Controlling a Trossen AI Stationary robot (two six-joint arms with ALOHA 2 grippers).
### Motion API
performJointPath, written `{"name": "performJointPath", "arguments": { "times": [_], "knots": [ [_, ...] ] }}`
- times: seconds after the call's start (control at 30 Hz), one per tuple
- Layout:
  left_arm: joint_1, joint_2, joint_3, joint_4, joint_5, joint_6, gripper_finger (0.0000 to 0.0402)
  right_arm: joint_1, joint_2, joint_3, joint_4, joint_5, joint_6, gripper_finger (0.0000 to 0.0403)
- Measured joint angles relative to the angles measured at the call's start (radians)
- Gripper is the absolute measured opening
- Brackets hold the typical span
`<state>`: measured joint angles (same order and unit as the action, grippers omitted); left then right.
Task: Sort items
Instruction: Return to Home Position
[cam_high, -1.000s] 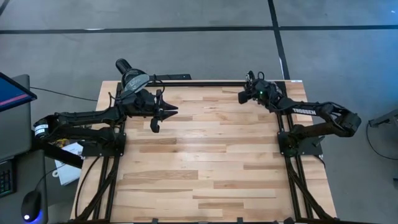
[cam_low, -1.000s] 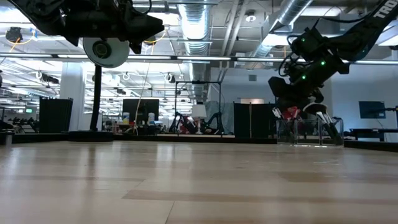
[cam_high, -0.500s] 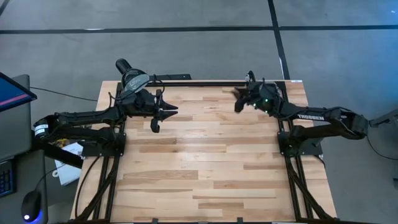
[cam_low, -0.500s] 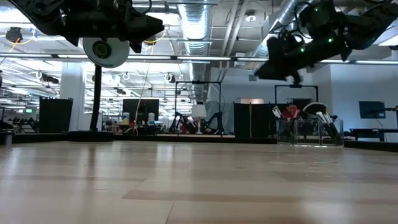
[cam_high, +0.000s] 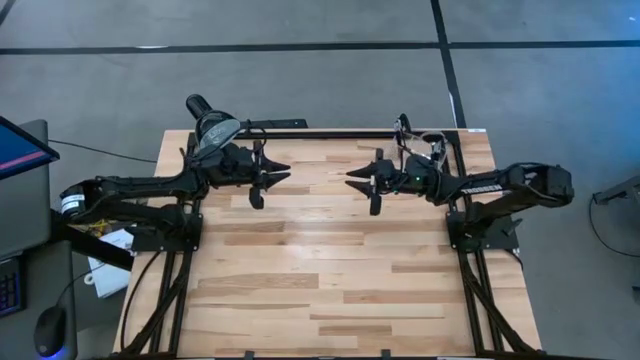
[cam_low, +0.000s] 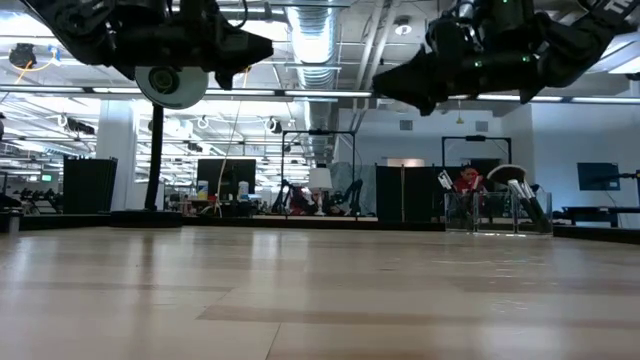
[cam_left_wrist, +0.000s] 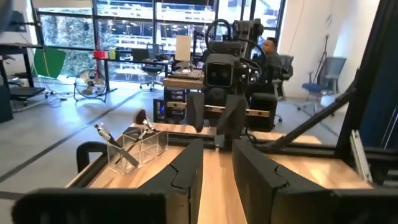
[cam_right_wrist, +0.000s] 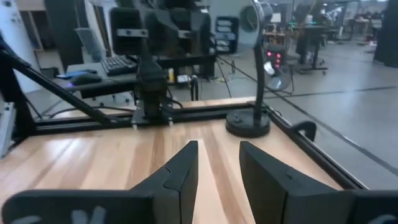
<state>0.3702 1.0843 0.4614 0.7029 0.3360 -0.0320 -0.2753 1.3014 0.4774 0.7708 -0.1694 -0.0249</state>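
The items, several slim makeup brushes (cam_left_wrist: 106, 134), stand upright in a clear plastic container (cam_left_wrist: 149, 146) at the table's far right corner, their heads sticking out above its rim (cam_low: 515, 188). My left gripper (cam_high: 284, 170) hangs level above the far left part of the table, pointing right. It is open, with nothing between its fingers (cam_left_wrist: 217, 168). My right gripper (cam_high: 352, 178) hangs level above the far middle, pointing left at the left gripper. It is also open, with nothing between its fingers (cam_right_wrist: 219, 165). A short gap separates the two.
A black desk lamp (cam_high: 212, 126) stands at the far left corner, its round base (cam_right_wrist: 247, 124) on the wood and its head (cam_low: 165, 85) beside my left arm. A black frame rail (cam_high: 320, 133) runs along the far edge. Bare wood (cam_high: 320, 270) fills the middle and near part.
My right gripper has swung away from the container at the far right corner toward the table's left, rising a little. It has tipped from pointing down into the container to pointing level at the left gripper. The brushes have stayed in the container.
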Motion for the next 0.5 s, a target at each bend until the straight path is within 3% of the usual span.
{"name": "performJointPath", "arguments": {
  "times": [0.23,0.5],
  "knots": [
    [-0.007,0.098,0.000,0.157,0.001,-0.053,0.0079,-0.001,-0.022,0.033,-0.014,-0.131,-0.009,0.0100],
    [-0.026,0.050,-0.029,0.178,0.028,-0.063,0.0007,-0.053,-0.189,0.012,-0.225,-0.183,-0.002,0.0022]
  ]
}}
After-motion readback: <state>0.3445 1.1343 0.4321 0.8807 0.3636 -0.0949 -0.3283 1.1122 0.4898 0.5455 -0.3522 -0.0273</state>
